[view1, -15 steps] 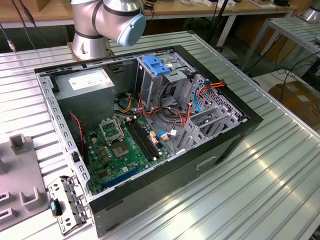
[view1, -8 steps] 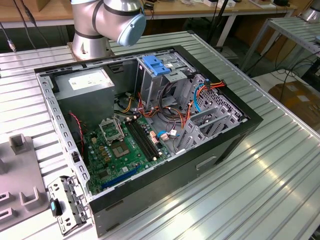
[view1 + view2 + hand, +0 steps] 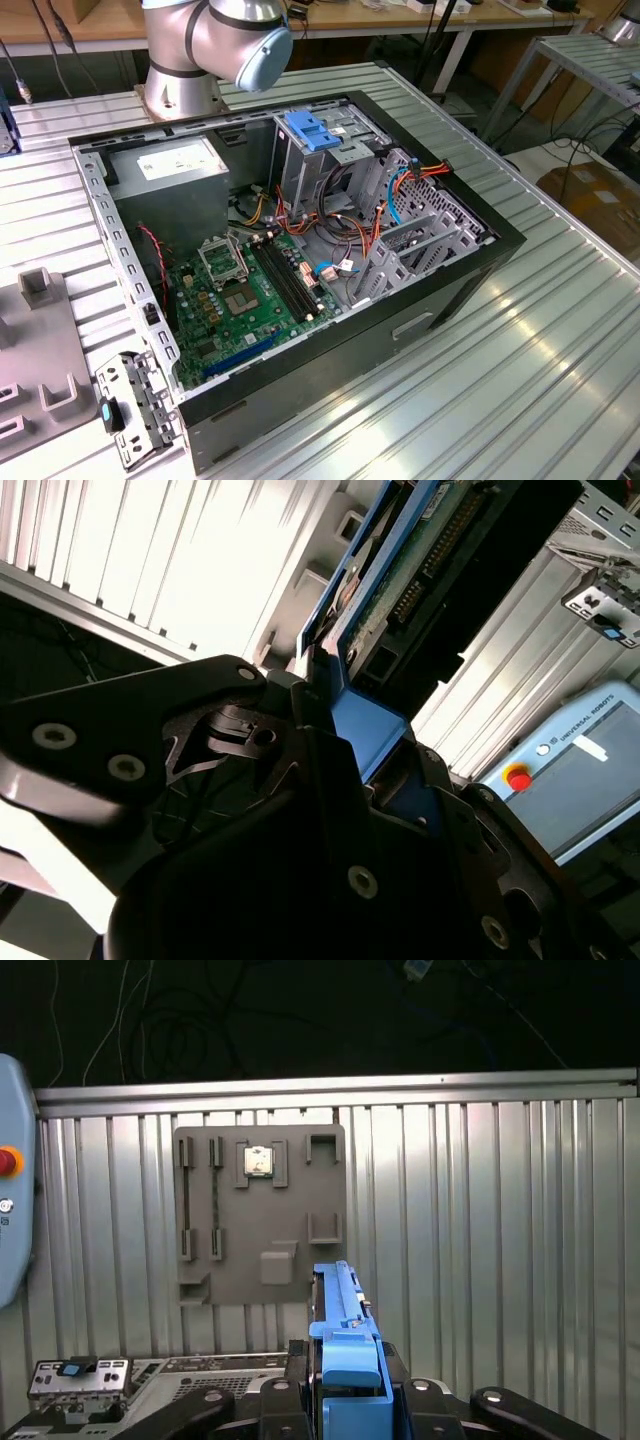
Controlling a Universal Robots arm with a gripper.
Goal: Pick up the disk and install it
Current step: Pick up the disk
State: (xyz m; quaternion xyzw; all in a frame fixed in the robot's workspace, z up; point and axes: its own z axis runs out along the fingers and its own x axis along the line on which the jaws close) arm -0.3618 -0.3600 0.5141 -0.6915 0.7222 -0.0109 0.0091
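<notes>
In both wrist views my gripper (image 3: 350, 742) (image 3: 346, 1385) is shut on the disk (image 3: 425, 555), its black fingers clamped on the blue plastic side rail (image 3: 365, 720). In the second wrist view the disk's green circuit-board underside and black connector edge reach away from the jaws. The first wrist view shows the disk (image 3: 345, 1335) edge-on, blue rail uppermost, held in the air above the ribbed metal table (image 3: 500, 1220). The open computer case (image 3: 300, 250) lies on its side in the exterior view, with a grey drive cage (image 3: 330, 160) at its far end.
A light-blue slotted bracket (image 3: 315, 130) rests on top of the drive cage. A grey fixture plate (image 3: 260, 1215) carrying a small chip (image 3: 258, 1160) lies on the table. A teach pendant (image 3: 580, 770) sits off to one side. The arm's base (image 3: 185, 70) stands behind the case.
</notes>
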